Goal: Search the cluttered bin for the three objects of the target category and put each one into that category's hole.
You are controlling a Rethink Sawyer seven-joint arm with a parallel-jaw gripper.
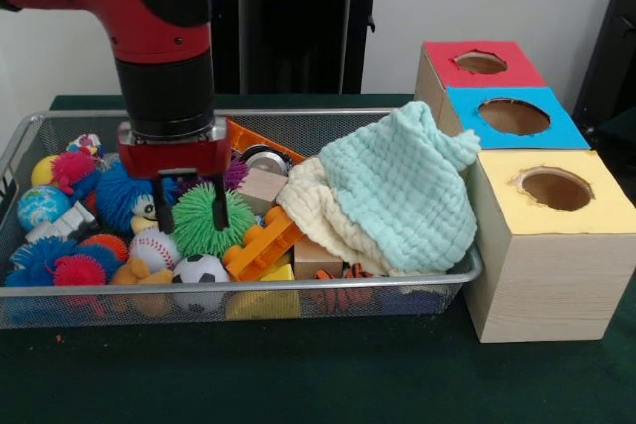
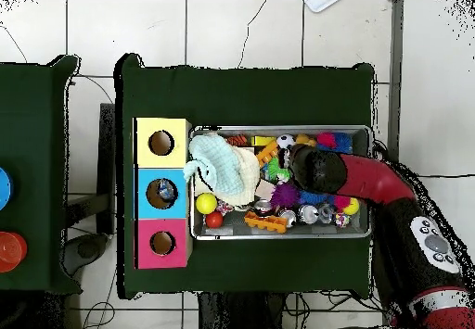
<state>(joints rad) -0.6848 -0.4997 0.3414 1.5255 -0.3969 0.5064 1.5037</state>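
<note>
gripper point(image 1: 190, 204) open, fingers above the green spiky ball point(image 1: 206, 219) in the bin point(image 1: 298, 122) — silver can point(image 1: 264, 159) lies just behind, apart.

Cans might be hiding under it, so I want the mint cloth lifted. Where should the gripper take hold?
Pinch the bunched peak at the top of the mint cloth, coming straight down from above. The cloth lies heaped over the cream cloth and the rim of the bin; that fold looks narrow enough for the open gripper.
</note>
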